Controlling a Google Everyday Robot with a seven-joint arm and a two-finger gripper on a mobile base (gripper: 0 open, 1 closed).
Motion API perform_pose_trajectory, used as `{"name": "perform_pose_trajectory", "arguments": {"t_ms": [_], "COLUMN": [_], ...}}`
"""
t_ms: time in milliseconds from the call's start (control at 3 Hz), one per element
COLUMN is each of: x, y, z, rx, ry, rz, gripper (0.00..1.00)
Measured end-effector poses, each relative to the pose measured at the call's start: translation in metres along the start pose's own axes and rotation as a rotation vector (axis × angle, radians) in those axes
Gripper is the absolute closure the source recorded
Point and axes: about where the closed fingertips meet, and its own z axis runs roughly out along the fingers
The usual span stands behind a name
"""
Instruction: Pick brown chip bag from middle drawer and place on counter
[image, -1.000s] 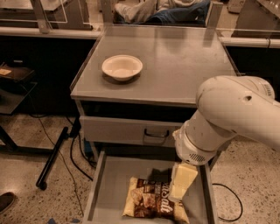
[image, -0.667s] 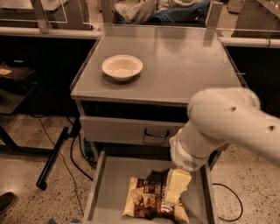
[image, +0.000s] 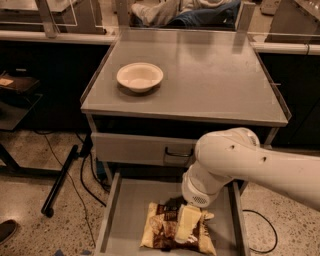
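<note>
Camera view | brown chip bag (image: 161, 231) directly under jaws | in middle drawer (image: 129, 210)

One high camera, the only view, looks down from in front of the cabinet and faces its drawer side. The tilt is steep: the counter (image: 210, 75) fills the upper centre toward 12 o'clock, and the open middle drawer (image: 125, 210) runs off the frame edge at 6 o'clock. The view is close, with the robot's arm (image: 235, 160) entering from 4 o'clock and looming large. The gripper (image: 187, 223) sits near 6 o'clock, over the brown chip bag (image: 159, 227) in the drawer.
</note>
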Motion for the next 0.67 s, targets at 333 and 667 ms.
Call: {"name": "perform_pose_trajectory", "arguments": {"t_ms": [333, 667], "x": [0.001, 0.006], "y": [0.006, 0.002], "z": [0.026, 0.086], "rx": [-0.051, -0.107], "ry": [-0.020, 0.005], "rz": [0.025, 0.057], "gripper": [0.00, 0.00]}}
